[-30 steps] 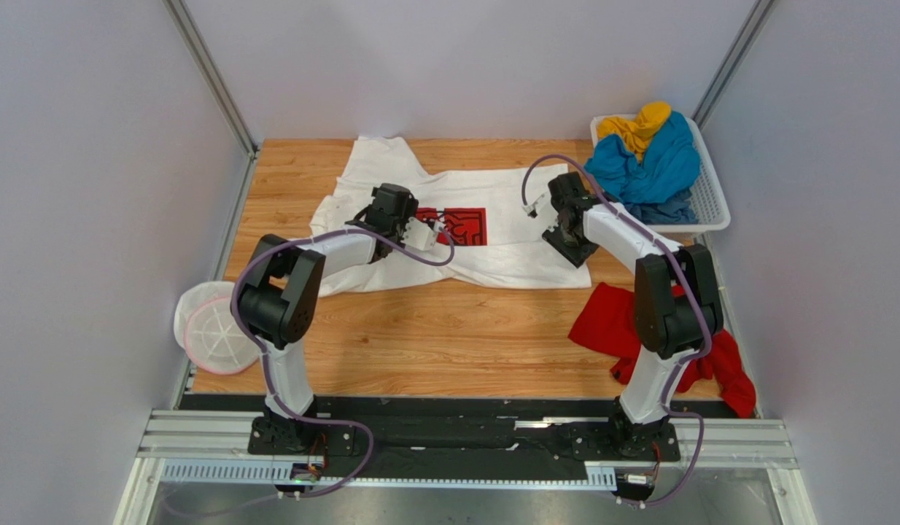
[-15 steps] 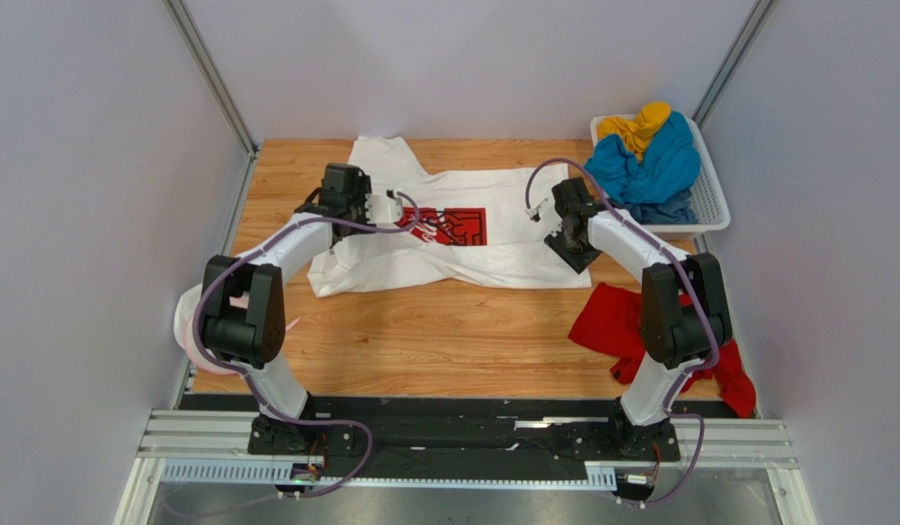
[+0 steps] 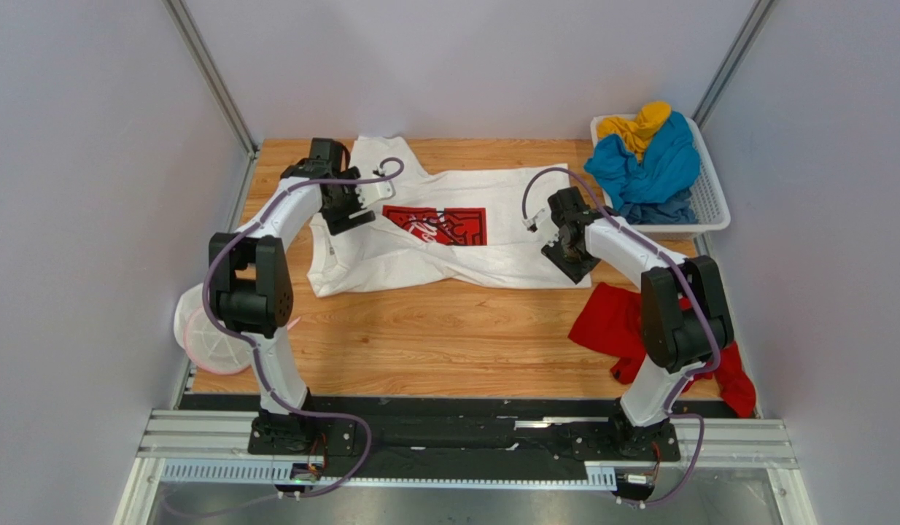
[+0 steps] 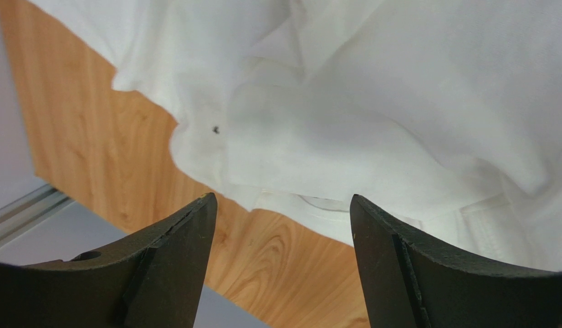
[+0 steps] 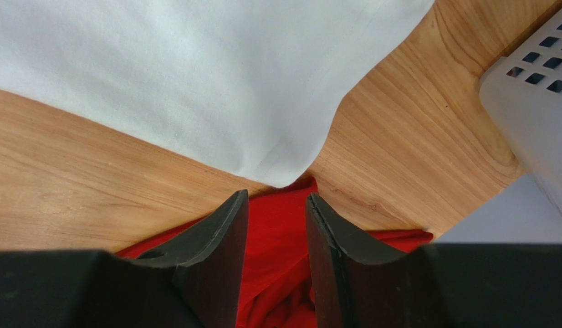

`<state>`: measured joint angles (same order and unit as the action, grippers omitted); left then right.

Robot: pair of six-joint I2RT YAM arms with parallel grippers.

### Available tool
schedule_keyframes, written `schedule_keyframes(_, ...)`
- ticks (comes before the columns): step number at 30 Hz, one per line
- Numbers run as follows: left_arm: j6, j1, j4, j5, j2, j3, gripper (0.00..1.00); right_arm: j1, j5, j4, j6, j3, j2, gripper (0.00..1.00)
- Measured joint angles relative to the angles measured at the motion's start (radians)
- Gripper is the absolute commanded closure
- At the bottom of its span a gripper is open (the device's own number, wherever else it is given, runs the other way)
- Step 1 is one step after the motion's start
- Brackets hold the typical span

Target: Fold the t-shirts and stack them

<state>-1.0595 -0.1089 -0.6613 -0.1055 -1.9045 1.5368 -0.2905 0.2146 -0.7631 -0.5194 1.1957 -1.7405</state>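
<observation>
- The white t-shirt (image 3: pixel 509 249) is marked by a red print (image 3: pixel 435 224) traced with black lines.
- The red t-shirt (image 3: pixel 610 317), blue t-shirt (image 3: pixel 652 170) and yellow t-shirt (image 3: pixel 635 124) are shown plain.
- A white lattice is seen on the basket (image 3: pixel 709 202).

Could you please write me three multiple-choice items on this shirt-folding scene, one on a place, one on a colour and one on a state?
1. Where are the blue shirt and the yellow shirt?
A on the floor; B in the basket; C on a shelf.
2. The print on the white shirt is:
A red; B green; C black.
3. The left gripper is:
A shut on a sleeve; B shut on nothing; C open.

Answers:
1. B, both are heaped in the basket at the far right corner.
2. A, the rectangle on the chest is red.
3. C, the wrist view shows its fingers wide apart over the cloth, holding nothing.
</observation>
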Motion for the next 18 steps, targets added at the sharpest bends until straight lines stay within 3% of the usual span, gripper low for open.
schedule_keyframes(11, 0.013, 0.027, -0.169, -0.039, 0.004, -0.064, 0.21, -0.003, -0.007, 0.001, 0.002, -0.013, 0.025, 0.60)
schedule_keyframes(18, 0.052, 0.119, -0.335, -0.145, -0.004, -0.016, 0.21, -0.008, -0.011, 0.000, 0.007, -0.020, 0.041, 0.60)
